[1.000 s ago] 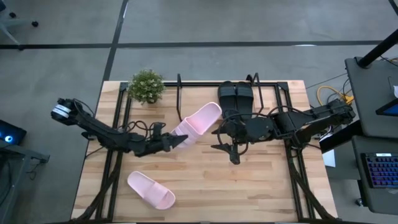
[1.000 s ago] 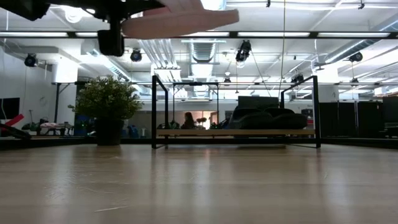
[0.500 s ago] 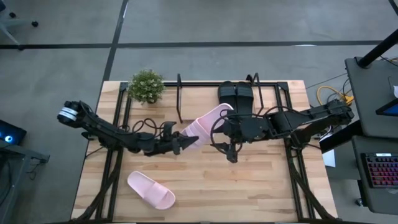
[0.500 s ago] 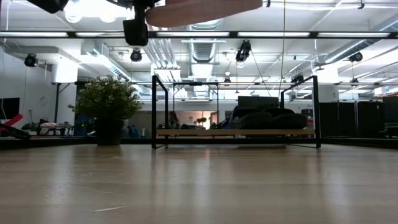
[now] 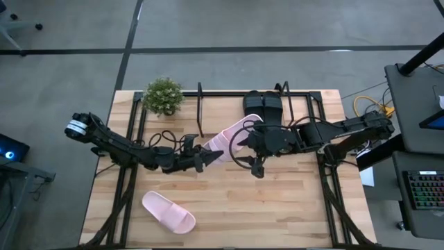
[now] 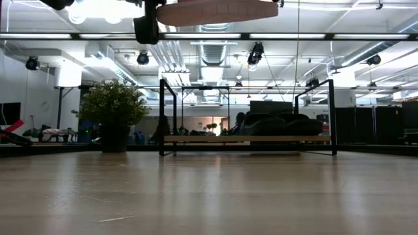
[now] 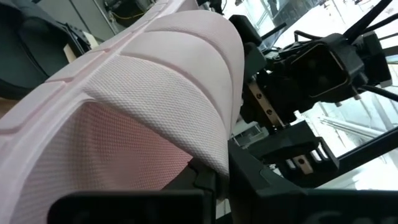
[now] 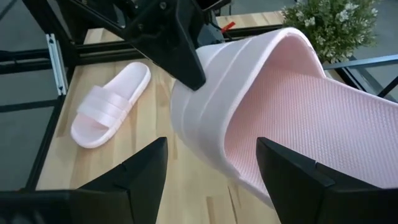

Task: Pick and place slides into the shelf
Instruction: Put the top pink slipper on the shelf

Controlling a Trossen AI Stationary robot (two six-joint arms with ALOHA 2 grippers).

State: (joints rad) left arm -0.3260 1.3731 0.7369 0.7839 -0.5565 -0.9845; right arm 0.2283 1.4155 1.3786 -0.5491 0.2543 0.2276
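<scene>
My left gripper is shut on a pale pink slide and holds it high above the middle of the table; in the low view this slide shows at the top edge. My right gripper is open, its fingers on either side of the slide's strap end; no touch shows. A second pink slide lies sole down near the table's near left. Two black slides rest on the board of the shelf at the far edge. My left gripper holds the pink slide at its toe end, by the ribbed strap. Its fingers come roughly level from the table's left and lie along the slide. The exact pinch is hidden by the strap. The slide is lifted clear, heel end toward the shelf.
A potted plant stands at the far left corner beside the shelf's left tubes. The shelf's left half is bare board. Bare tabletop lies along the near edge to the right of the second pink slide.
My left gripper has gone up and toward the table's right with the pink slide, rolling it a little; the slide stays clear of the table. My right gripper has tipped down and come toward the slide's strap end, still open.
</scene>
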